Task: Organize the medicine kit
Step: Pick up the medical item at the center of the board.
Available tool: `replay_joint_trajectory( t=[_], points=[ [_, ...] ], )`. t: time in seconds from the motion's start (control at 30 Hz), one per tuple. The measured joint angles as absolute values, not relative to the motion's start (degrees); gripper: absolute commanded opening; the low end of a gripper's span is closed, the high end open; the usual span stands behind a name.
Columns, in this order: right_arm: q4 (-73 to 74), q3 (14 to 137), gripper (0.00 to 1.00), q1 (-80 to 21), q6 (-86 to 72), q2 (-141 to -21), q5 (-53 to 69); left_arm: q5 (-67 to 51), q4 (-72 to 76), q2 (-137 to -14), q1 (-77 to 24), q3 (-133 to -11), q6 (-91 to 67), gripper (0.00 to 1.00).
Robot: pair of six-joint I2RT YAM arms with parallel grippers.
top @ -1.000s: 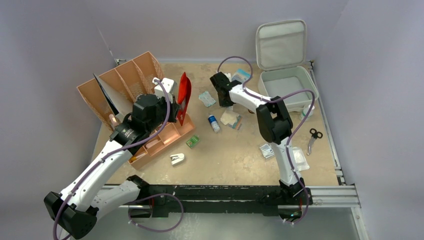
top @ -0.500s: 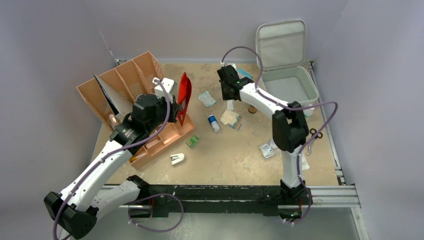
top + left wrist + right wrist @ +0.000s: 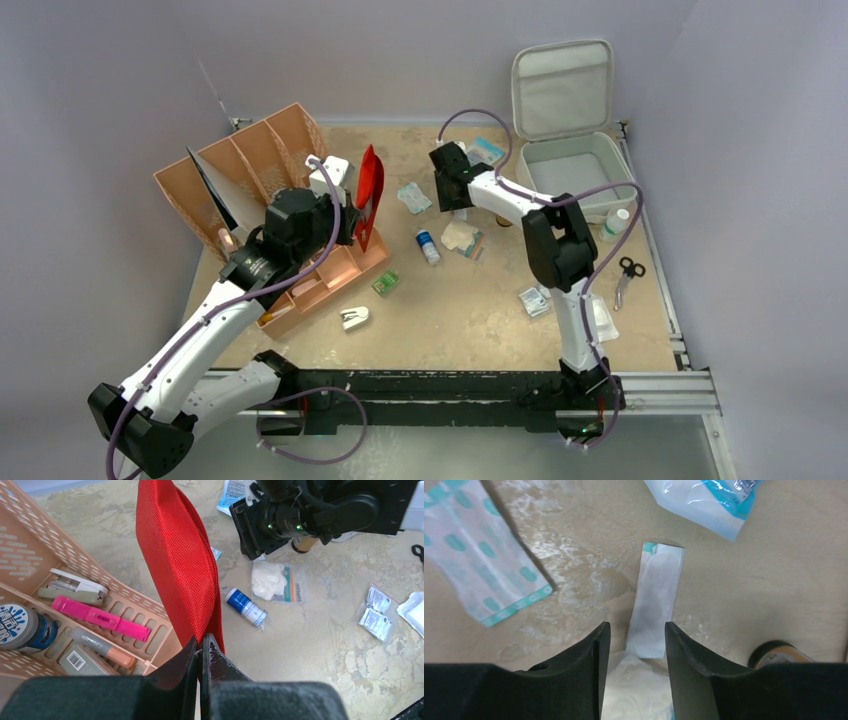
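Observation:
The medicine kit (image 3: 575, 178) is a light grey case at the back right, open, with its lid (image 3: 562, 90) standing up. My left gripper (image 3: 201, 645) is shut on the lower edge of the red pouch (image 3: 180, 560) and holds it upright beside the organizer tray (image 3: 30, 545); the pouch also shows in the top view (image 3: 368, 195). My right gripper (image 3: 634, 630) is open and points down, its fingers either side of a narrow white plaster strip (image 3: 655, 600) lying on the table, with a white glove packet (image 3: 636, 685) just below. In the top view it (image 3: 455, 200) is left of the case.
A teal-dotted packet (image 3: 479, 555), a blue-white packet (image 3: 704, 500) and a brown bottle (image 3: 779, 655) lie round the right gripper. A blue vial (image 3: 428, 246), green packet (image 3: 385, 283), white clip (image 3: 354, 318), small packets (image 3: 535, 300), scissors (image 3: 627, 275) and white bottle (image 3: 616, 222) lie on the table.
My right gripper swung a little toward the back, then came forward and down over the plaster strip. The left arm and the red pouch have not moved.

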State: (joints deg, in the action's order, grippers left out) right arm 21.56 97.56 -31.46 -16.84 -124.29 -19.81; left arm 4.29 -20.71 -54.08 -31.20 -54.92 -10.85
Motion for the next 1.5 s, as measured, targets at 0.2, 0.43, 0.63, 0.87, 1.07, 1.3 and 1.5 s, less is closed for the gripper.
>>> replay_joint_trajectory(
  t=[0.2,0.43,0.63,0.87,1.07,1.3,1.5],
  points=[
    [22.3,99.4,0.44,-30.7,-17.0,-127.9,-19.8,4.3,-20.7,-54.1,-31.2,-54.9,-10.9,0.00],
    [22.3,101.6,0.29,-30.2,-16.9,-129.6,-19.6,4.3,-20.7,-54.1,-31.2,-54.9,-10.9,0.00],
    [23.3,104.5,0.12,-30.2,-16.8,-131.4,-19.8,4.3,-20.7,-54.2,-31.2,-54.9,-10.9,0.00],
    [24.1,105.4,0.00,-30.2,-16.6,-131.7,-19.6,4.3,-20.7,-54.4,-31.2,-54.9,-10.9,0.00],
    [24.1,104.1,0.00,-29.9,-16.6,-129.2,-16.7,4.3,-20.7,-54.6,-31.2,-54.9,-10.9,0.00],
    [23.0,99.7,0.00,-29.8,-18.3,-118.4,-12.1,4.3,-20.7,-54.8,-31.2,-54.9,-10.9,0.00],
    [19.5,93.8,0.00,-29.8,-24.2,-106.5,-5.5,4.3,-20.7,-56.1,-31.2,-54.9,-10.9,0.00]
  ],
)
